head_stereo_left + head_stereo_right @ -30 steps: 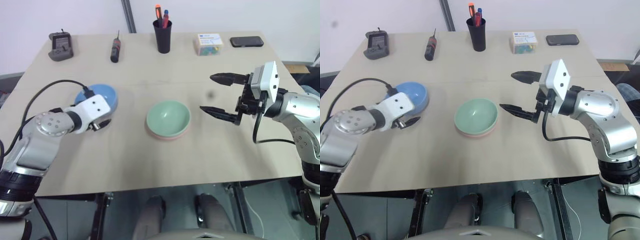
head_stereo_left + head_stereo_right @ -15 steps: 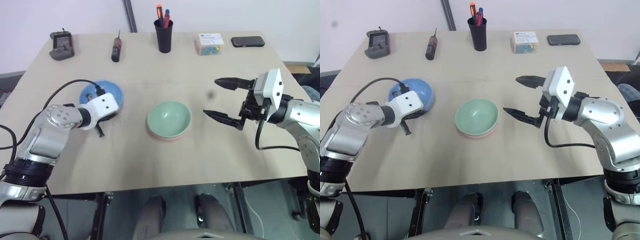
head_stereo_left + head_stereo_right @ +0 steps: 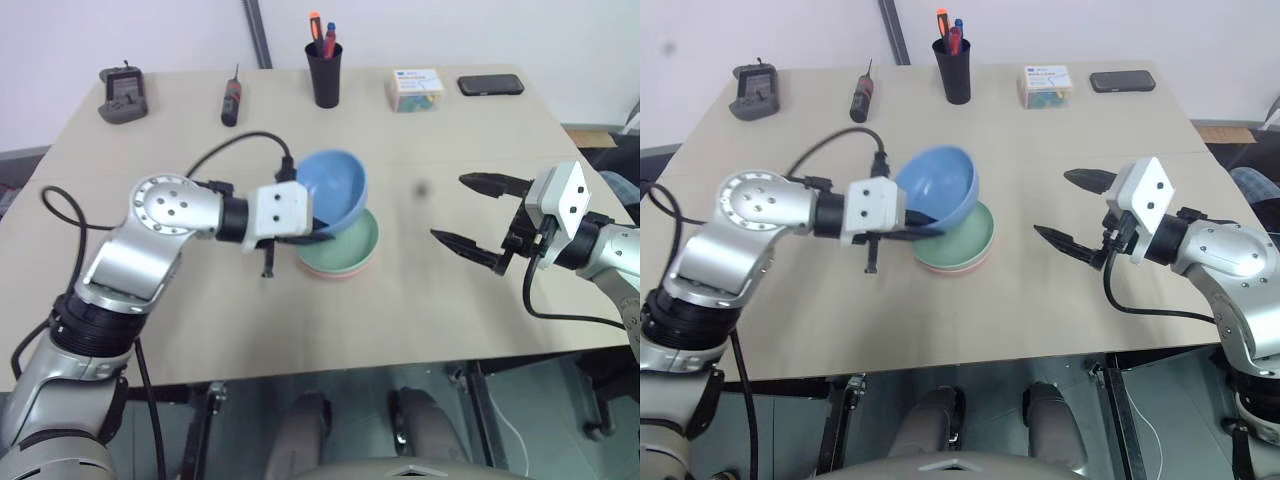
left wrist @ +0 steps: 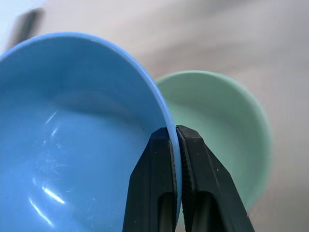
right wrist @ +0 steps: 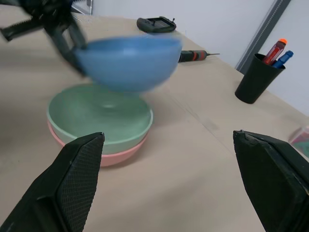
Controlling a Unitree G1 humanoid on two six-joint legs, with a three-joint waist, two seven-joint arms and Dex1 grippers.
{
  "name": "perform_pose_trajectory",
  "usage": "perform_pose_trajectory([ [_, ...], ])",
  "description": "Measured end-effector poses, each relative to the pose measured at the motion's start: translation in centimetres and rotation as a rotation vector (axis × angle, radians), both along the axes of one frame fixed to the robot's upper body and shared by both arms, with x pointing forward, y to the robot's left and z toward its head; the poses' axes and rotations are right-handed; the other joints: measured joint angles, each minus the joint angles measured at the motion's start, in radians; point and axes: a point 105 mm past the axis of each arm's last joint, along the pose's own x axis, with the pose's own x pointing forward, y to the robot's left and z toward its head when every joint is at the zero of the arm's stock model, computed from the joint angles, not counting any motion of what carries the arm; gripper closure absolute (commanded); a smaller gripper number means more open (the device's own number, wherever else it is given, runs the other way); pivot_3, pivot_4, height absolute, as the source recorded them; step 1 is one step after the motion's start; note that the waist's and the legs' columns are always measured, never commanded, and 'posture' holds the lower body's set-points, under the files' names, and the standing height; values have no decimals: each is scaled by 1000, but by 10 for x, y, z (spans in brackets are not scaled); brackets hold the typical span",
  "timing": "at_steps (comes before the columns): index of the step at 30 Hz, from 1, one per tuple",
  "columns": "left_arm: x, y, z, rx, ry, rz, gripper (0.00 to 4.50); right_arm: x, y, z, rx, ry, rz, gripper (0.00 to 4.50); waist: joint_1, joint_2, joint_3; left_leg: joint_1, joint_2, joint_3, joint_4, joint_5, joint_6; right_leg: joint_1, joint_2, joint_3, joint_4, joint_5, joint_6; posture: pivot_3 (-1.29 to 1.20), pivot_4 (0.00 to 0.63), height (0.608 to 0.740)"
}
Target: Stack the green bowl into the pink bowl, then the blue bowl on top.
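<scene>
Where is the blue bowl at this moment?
The blue bowl is off the table near its centre, pinched at the rim by the left end effector, tilted just above the green bowl.

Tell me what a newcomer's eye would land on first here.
First, the blue bowl, pinched by its rim in the left gripper and held in the air just above the green bowl, which sits nested in the pink bowl mid-table. Next, the right gripper, open and empty off to the right.

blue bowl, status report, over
Left gripper shut on blue bowl rim, bowl held tilted above green bowl, nested in pink bowl. Right gripper open, empty, off to the side. Nothing in the way.
</scene>
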Motion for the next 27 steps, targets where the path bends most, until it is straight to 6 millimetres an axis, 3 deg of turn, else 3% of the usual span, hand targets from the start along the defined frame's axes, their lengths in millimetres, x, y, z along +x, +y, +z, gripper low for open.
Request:
perform_pose_trajectory([
  [2,-3,-1,-1,1,8,-31,2541,-1,0,-3,-8,11,-4,0,2,0,0,0,0,0,2,0,0,0,0,0,0,0,0,0,150,740],
  [5,-1,-5,3,-51,-5,-27,2499,-3,-1,-6,-10,16,-17,0,3,0,0,0,0,0,3,0,0,1,0,0,0,0,0,0,150,740],
  [11,8,20,18,-309,40,153,2499,0,-3,-19,-21,35,-54,0,-3,1,-1,2,0,1,3,0,0,1,0,1,1,0,0,0,150,740],
  [15,-1,51,-15,-426,151,309,1559,9,-8,-45,1,148,-54,0,0,0,0,1,1,1,3,0,0,1,0,1,1,0,0,0,150,740],
  [18,-15,69,-18,-498,171,361,93,10,-14,-59,-27,196,-39,0,9,0,0,0,1,-1,3,0,0,1,-2,-1,0,0,0,0,150,740],
  [21,-22,84,-26,-504,162,450,41,7,-21,-63,-61,216,-31,0,13,0,0,0,1,0,3,0,0,2,-2,0,0,0,0,0,150,740],
  [25,-47,119,-42,-485,216,616,41,-12,-58,-66,-115,280,-82,0,18,0,0,1,1,0,2,-1,1,2,-3,-1,-1,0,0,0,150,740],
  [27,-54,126,-39,-469,209,625,41,-16,-64,-58,-116,276,-80,0,21,0,0,1,1,0,3,-1,1,2,-2,-1,-1,0,0,0,150,740],
])
